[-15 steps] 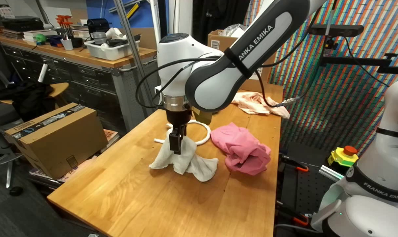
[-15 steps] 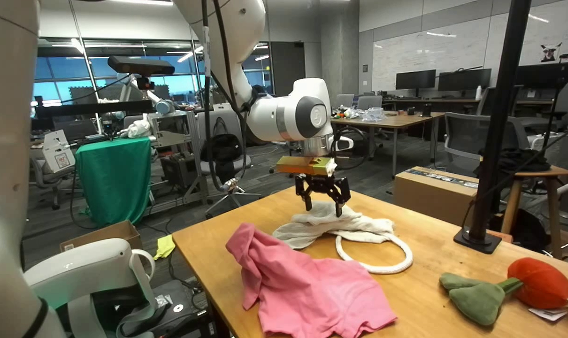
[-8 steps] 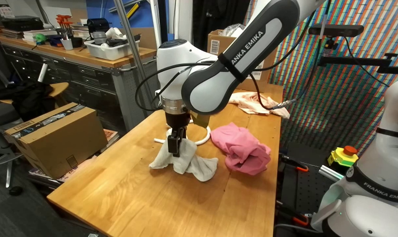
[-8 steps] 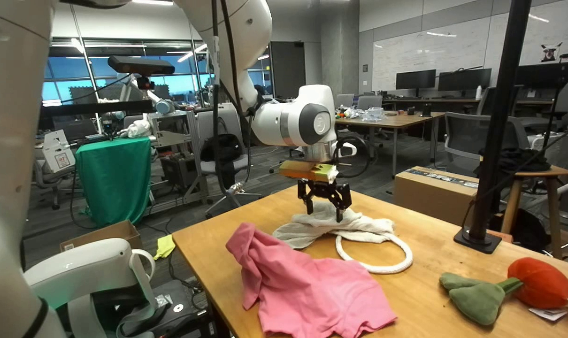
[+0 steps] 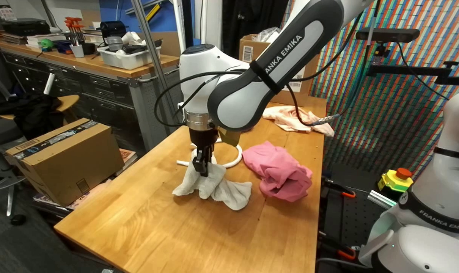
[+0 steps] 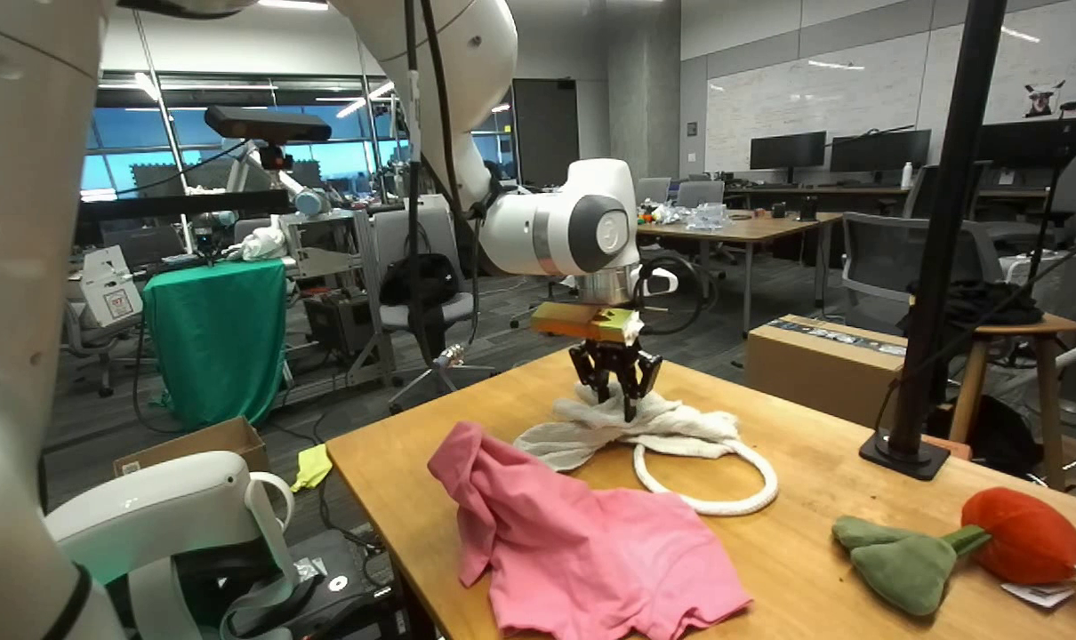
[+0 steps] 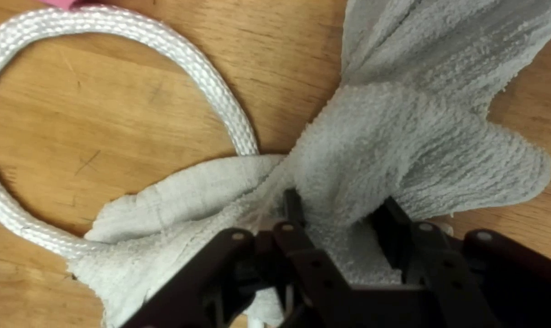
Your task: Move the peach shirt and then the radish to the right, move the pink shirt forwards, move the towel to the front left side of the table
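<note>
The cream towel (image 5: 233, 195) lies crumpled on the wooden table (image 5: 199, 239), my gripper (image 7: 341, 206) pointing down into it. In the wrist view its black fingers stand partly apart with a fold of the towel (image 7: 371, 132) between them, and some gap shows beside one finger. Both exterior views show the fingertips low against the cloth. Beside the towel is the rose-pink shirt (image 6: 582, 556), loosely heaped. The pale peach shirt (image 5: 284, 117) lies at the table's far end in an exterior view. The red radish (image 6: 1023, 538) with green leaves rests on the table in an exterior view.
A white looped cord (image 7: 211, 86) runs under the towel. A black post (image 6: 934, 293) rises from a base at the table's edge, between towel and radish. A cardboard box (image 5: 248, 55) stands behind the peach shirt. White robot parts (image 5: 423, 242) stand beside the table.
My gripper has come down slightly onto the towel. In the last half second its fingers have drawn closer together, and the towel and cord have shifted a little.
</note>
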`<state>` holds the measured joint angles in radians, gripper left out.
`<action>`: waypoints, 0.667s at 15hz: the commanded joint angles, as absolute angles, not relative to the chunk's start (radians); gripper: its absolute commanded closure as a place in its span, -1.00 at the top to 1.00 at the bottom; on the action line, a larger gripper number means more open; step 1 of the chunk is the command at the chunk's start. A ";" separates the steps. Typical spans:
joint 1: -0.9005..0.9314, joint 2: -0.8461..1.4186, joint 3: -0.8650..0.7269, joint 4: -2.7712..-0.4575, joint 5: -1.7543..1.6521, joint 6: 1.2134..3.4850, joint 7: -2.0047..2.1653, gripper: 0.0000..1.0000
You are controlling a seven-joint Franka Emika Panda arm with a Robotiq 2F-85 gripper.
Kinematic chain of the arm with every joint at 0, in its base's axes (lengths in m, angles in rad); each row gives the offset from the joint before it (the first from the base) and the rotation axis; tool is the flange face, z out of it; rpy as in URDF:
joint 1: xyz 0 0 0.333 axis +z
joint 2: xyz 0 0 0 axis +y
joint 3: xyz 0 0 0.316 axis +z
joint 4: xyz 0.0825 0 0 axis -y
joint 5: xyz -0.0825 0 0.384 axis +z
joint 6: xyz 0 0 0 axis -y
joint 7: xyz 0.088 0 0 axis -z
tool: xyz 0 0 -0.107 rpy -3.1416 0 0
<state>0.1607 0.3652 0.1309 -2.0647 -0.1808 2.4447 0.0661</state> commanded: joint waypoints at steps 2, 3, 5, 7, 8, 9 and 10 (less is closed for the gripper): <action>0.175 0.360 0.125 -2.042 -0.169 2.429 0.057 -0.89; 0.172 0.354 0.129 -2.043 -0.163 2.426 0.046 -0.93; 0.178 0.341 0.128 -2.042 -0.175 2.415 0.050 -0.96; 0.185 0.321 0.128 -2.041 -0.185 2.403 0.048 -0.89; 0.190 0.307 0.130 -2.041 -0.189 2.396 0.044 -0.90; 0.198 0.295 0.128 -2.038 -0.203 2.386 0.050 -0.91; 0.204 0.279 0.129 -2.035 -0.213 2.371 0.051 -0.91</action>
<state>0.1783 0.3369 0.1340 -2.0454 -0.1884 2.4237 0.0571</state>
